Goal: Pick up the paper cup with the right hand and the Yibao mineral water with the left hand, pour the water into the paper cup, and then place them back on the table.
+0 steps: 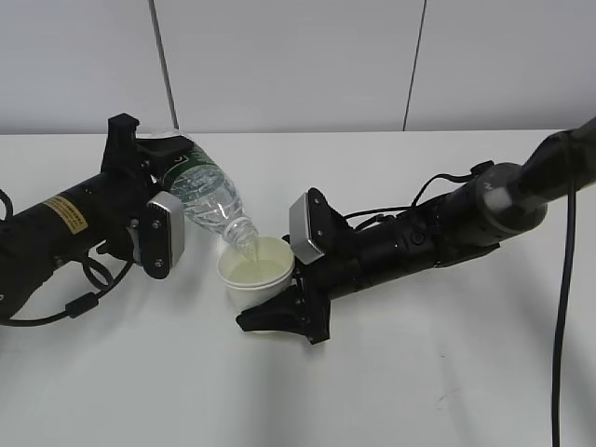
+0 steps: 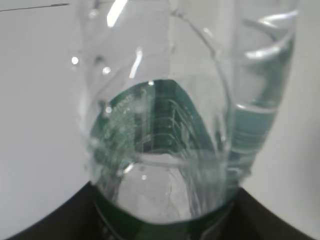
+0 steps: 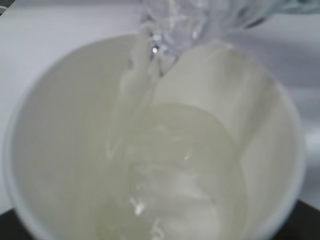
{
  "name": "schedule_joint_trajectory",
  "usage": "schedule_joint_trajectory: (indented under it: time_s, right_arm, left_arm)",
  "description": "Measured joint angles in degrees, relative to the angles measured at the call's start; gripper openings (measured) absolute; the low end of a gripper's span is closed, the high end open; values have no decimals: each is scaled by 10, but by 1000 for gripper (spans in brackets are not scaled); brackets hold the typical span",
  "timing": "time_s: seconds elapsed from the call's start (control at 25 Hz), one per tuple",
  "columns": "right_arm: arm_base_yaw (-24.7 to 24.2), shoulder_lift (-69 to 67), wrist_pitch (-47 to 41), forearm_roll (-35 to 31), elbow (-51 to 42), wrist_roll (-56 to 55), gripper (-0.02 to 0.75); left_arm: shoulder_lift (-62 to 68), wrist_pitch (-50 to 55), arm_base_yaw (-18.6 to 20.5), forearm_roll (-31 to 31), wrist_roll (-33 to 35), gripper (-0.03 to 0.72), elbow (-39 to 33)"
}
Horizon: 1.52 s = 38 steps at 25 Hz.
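My left gripper (image 1: 154, 160) is shut on the Yibao mineral water bottle (image 1: 207, 194), holding it near its base. The bottle tilts down to the right, its open mouth over the paper cup (image 1: 257, 276). In the left wrist view the clear ribbed bottle (image 2: 170, 125) with its green label fills the frame. My right gripper (image 1: 279, 296) is shut on the cup, holding it just above the white table (image 1: 419, 372). In the right wrist view water streams from the bottle mouth (image 3: 170, 30) into the cup (image 3: 60, 125), which holds some water.
A black cable (image 1: 562, 307) hangs at the right edge and another (image 1: 84, 303) loops by the left arm. A grey panelled wall (image 1: 298, 65) stands behind the table's far edge.
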State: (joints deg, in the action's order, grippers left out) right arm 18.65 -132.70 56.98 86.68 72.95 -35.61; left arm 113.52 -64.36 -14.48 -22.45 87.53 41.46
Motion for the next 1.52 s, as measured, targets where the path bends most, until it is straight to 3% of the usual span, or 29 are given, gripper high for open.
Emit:
schedule_joint_trajectory:
  time_s: [1.52]
  right_arm:
    - [0, 0, 23, 26, 1, -6, 492]
  left_arm:
    - [0, -1, 0, 0, 1, 352, 0]
